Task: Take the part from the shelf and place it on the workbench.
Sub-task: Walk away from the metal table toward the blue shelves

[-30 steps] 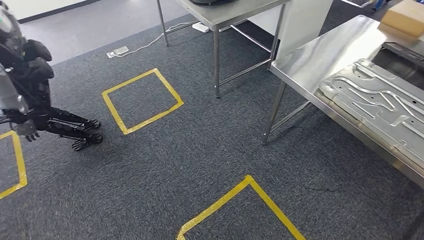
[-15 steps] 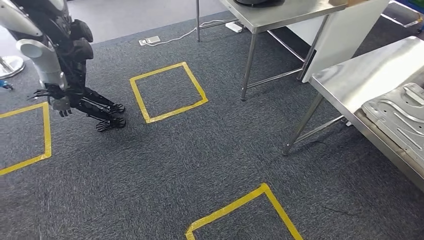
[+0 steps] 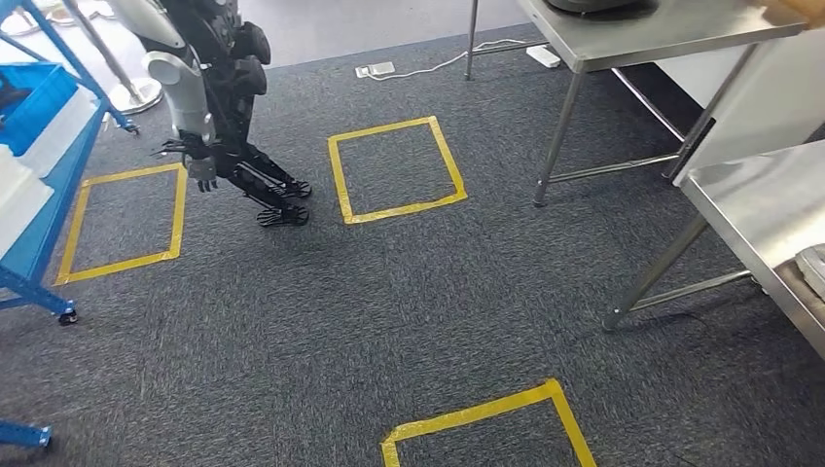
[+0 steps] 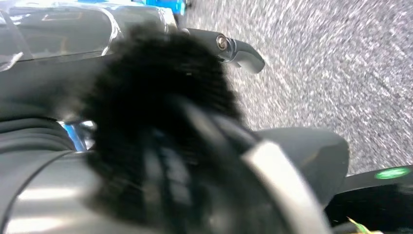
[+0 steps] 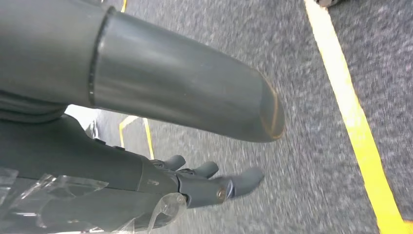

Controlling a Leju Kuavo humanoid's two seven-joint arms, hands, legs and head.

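A blue shelf point(image 3: 44, 219) stands at the left edge of the head view, holding a blue bin point(image 3: 34, 102) and white items point(image 3: 15, 199); which of them is the part I cannot tell. The steel workbench point(image 3: 754, 209) is at the right edge, with the corner of a pressed metal sheet point(image 3: 813, 261) on it. My right hand point(image 5: 209, 180) hangs over the carpet with its fingers straight and nothing in it. My left hand point(image 4: 272, 161) is blurred; one finger point(image 4: 241, 48) points out straight, and it holds nothing.
Another dark humanoid robot point(image 3: 209, 107) stands at the far left beside the shelf. Yellow tape squares point(image 3: 394, 170) mark the grey carpet. A second steel table point(image 3: 642, 34) stands at the back right, and a power strip point(image 3: 375, 70) lies on the floor.
The camera has turned left, so the whole scene slid to the right. The blue shelf has come into view and the workbench has moved out to the right edge.
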